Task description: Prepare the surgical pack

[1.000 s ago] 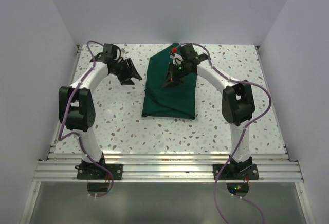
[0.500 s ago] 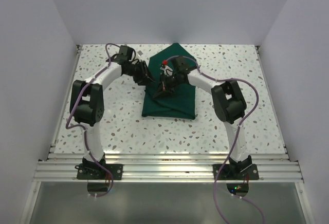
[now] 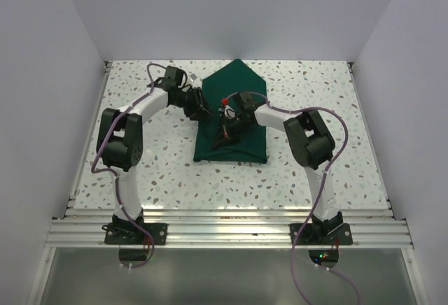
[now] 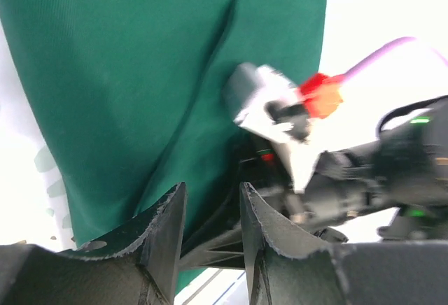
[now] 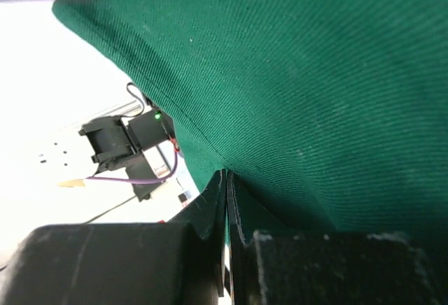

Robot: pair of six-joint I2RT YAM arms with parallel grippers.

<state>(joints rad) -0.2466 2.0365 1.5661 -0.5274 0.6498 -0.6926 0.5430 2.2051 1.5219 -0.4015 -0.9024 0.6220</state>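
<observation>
R gripper (image 3: 225,136) is clamped shut, apparently pinching a fold of the surgical pack (image 3: 241,88), which lies mid-table (image 3: 315,172) toward the far edge, long axis near-to-far, pointed end far. L gripper (image 3: 206,114) hangs part-open w/ nothing btwn its jaws at the pack's left edge. It's just beside the R wrist, the only obstruction.

The drape (image 3: 236,84) is dark green, matte and plain. It is a folded cloth lying flat on the speckled table (image 3: 315,168), near the middle. Its far end makes a point and its near edge is straight, with one fold raised.
</observation>
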